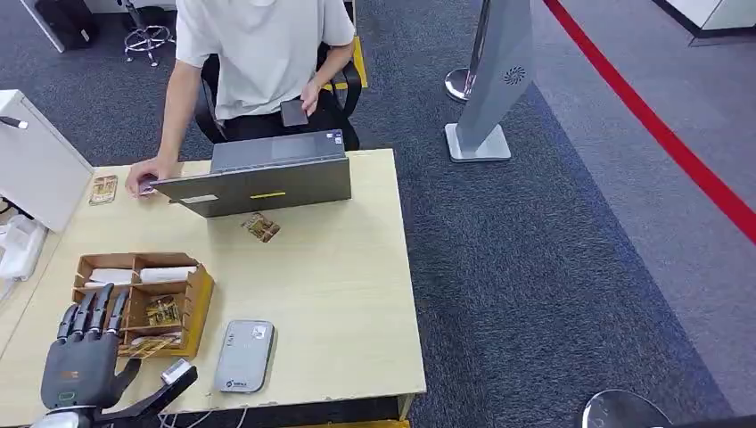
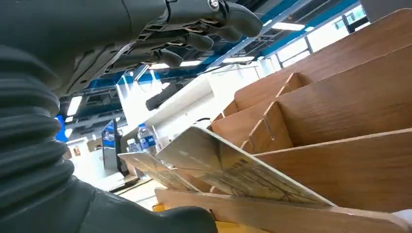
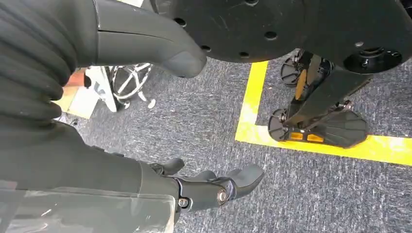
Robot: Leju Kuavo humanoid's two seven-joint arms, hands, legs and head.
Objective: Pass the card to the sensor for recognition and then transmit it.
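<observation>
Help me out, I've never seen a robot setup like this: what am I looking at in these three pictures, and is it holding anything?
A humanoid robot with many-fingered hands. The head view looks down on a wooden table. On it are a divided wooden organizer holding cards, a grey sensor pad, a loose card and a laptop used by a seated person. The left hand hovers open by the organizer, holding nothing. The left wrist view looks past that hand at the organizer's cards. The right wrist view shows the right hand hanging over carpet, holding nothing.
</observation>
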